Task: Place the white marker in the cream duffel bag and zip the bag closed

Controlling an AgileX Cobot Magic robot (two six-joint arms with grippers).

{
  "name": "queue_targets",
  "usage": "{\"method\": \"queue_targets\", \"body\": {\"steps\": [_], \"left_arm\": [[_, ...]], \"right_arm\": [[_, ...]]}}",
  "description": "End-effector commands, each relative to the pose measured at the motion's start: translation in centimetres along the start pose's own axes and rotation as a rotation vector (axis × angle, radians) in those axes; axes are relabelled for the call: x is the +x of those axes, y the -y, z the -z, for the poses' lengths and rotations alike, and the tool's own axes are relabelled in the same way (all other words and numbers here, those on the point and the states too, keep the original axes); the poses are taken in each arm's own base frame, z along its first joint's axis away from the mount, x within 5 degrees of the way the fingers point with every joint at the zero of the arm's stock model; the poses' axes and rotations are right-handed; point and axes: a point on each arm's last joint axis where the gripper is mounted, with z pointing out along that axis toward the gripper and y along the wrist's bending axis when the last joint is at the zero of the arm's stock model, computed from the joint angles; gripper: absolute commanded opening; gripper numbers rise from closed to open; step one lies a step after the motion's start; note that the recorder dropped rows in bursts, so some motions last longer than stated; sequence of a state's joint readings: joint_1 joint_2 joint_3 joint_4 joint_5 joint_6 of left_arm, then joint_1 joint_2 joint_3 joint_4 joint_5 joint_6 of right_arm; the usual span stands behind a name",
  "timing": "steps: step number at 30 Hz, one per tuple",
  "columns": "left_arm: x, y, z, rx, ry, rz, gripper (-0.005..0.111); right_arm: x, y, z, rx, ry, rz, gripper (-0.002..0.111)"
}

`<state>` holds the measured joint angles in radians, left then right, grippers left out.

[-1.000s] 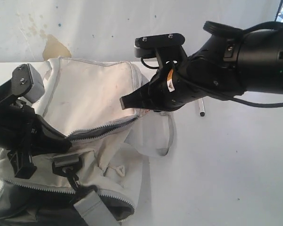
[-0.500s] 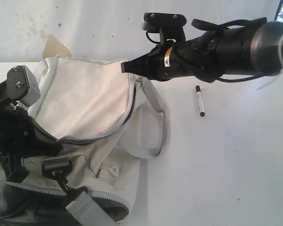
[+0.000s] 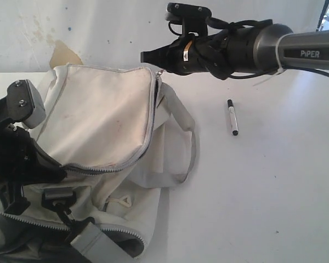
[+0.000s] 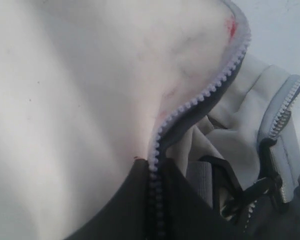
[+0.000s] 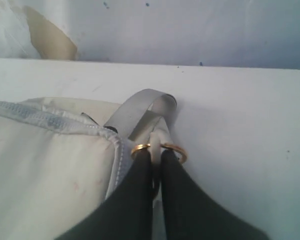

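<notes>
Since a second ago the right gripper [image 3: 145, 56] has swung up toward the desk's far edge, to the far corner of the cream duffel bag [image 3: 98, 118], jaws pinched together on the ring tab [image 5: 154, 138]. The white marker [image 3: 232, 117] lies on the desk [image 3: 263, 197] toward its right edge, apart from the bag. The left gripper [image 3: 54, 171] pins the bag near the left edge; its jaws are pinched together on the zipper fabric. The bag probably needs opening first, so pull along the zipper [image 3: 149, 129] with the fabric held taut.

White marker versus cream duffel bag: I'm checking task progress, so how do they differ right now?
The white marker is slim and tiny; the cream duffel bag is large and soft. The marker lies untouched outside the bag; the bag, its zipper open, is pinched at its gold ring by the right gripper. Both rest on the white table.
</notes>
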<state>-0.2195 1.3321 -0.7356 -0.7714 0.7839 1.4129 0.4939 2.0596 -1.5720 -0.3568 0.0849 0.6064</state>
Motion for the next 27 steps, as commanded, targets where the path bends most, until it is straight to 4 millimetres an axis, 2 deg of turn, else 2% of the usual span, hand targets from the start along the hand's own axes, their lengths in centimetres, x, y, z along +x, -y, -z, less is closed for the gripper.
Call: {"method": "queue_targets", "body": {"steps": [1, 7, 16, 27], "left_arm": [[0.2, 0.2, 0.0, 0.007, -0.019, -0.008, 0.000], [0.3, 0.2, 0.0, 0.008, -0.021, 0.004, 0.000], [0.3, 0.2, 0.0, 0.008, -0.022, 0.005, 0.000], [0.2, 0.0, 0.0, -0.012, -0.018, 0.005, 0.000]], "right_arm": [[-0.6, 0.5, -0.8, -0.019, 0.054, -0.068, 0.000], [-0.2, 1.0, -1.7, -0.051, 0.091, -0.162, 0.000], [-1.8, 3.2, -1.6, -0.098, 0.208, -0.365, 0.000], [-0.6, 3.9, -2.6, -0.079, 0.175, -0.402, 0.000]]}}
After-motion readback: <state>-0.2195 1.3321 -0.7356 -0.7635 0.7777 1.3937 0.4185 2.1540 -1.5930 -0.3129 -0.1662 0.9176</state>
